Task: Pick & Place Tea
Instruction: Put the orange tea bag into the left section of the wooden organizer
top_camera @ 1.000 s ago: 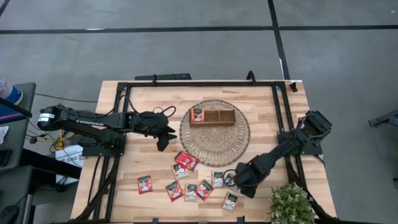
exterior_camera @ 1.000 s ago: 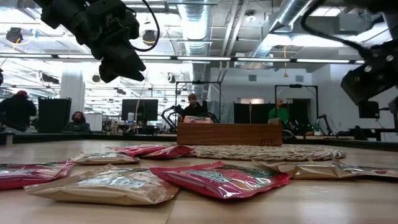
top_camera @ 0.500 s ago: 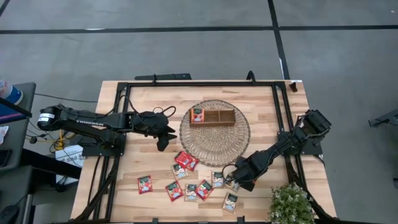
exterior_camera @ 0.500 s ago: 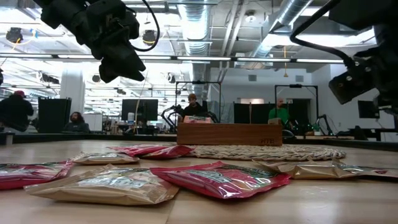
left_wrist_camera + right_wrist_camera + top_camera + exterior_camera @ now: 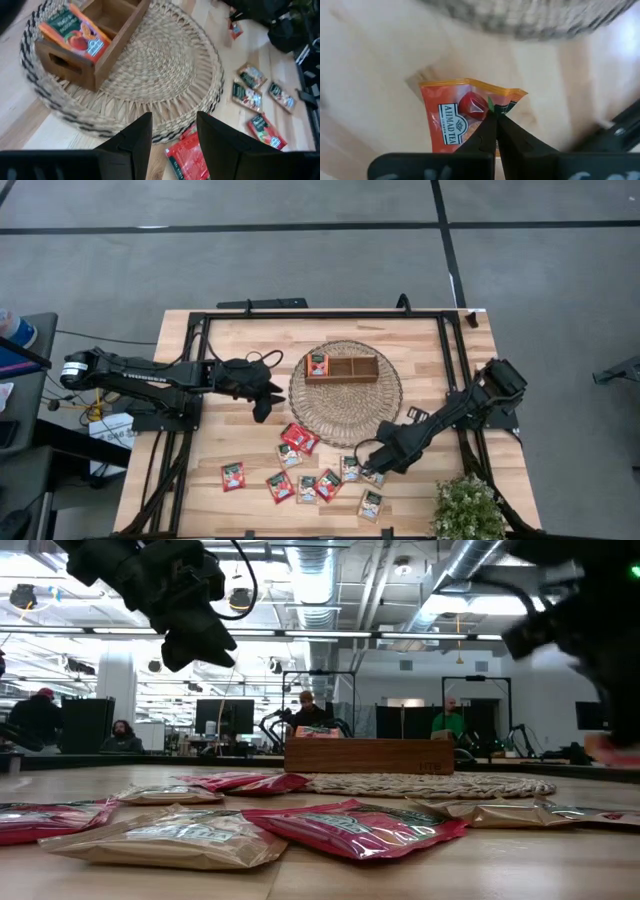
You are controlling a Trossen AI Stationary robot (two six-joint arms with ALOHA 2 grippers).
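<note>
Lower centre of the high view, you've got ten flat square tea sachets [image 5: 300, 438] loose on the wooden table [image 5: 240, 340], an eleventh in the brown wooden tray [image 5: 342, 367] on the round wicker mat [image 5: 345, 410]. Right gripper [image 5: 492, 117] fingers are pinched shut on an orange sachet [image 5: 452, 117]. Left gripper [image 5: 172, 132] hangs with fingers apart at the mat's left edge. Potted plant [image 5: 468, 508] lower right.

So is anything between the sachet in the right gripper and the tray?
Nothing visible. The right gripper is shut on an orange sachet just off the mat; only open mat lies between it and the tray.
</note>
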